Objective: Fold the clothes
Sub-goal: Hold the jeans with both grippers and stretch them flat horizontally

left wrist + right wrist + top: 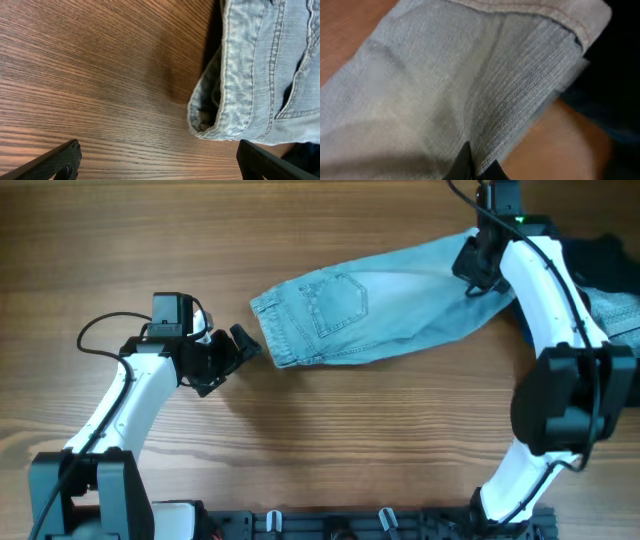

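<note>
Left end effector (157, 148) gapes beside the jeans (370, 310) — right end effector (473, 268) pinches them.

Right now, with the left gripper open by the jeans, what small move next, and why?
Probably ease the left gripper toward the waistband corner of the jeans and close: its jaws stand open, short of the denim, touching nothing.

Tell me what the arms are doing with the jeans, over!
Left gripper open, just off the waistband, touching nothing. Right gripper pinched on jeans leg end. Dark clothes piled by right arm.
</note>
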Tool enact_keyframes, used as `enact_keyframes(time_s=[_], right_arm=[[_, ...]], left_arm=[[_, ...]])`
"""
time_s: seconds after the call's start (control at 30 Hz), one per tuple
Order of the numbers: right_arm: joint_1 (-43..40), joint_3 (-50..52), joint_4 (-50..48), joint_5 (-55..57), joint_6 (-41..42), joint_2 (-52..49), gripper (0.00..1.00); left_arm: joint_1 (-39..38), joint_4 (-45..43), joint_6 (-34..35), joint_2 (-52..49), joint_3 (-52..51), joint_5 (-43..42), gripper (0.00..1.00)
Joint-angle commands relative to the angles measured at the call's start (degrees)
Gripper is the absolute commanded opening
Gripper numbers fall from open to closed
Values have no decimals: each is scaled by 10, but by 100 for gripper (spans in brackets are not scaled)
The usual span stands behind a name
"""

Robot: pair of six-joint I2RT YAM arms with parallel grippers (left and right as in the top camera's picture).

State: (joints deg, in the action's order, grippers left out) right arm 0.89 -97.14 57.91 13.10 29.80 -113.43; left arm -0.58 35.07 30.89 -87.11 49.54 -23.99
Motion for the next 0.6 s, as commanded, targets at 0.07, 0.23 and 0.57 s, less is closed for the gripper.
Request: enact_keyframes(time_s=[0.07, 0.23, 0.57], right_arm=[[-15, 45, 10, 75, 17, 23, 25], [-20, 84, -29, 33, -14, 23, 100], [-20, 60, -29, -108, -68, 74, 100]], left_arm=[[-1, -8, 2, -3, 7, 3, 100], [-4, -26, 2, -3, 7, -73, 100], [-96, -151, 81, -60, 7, -90, 100]])
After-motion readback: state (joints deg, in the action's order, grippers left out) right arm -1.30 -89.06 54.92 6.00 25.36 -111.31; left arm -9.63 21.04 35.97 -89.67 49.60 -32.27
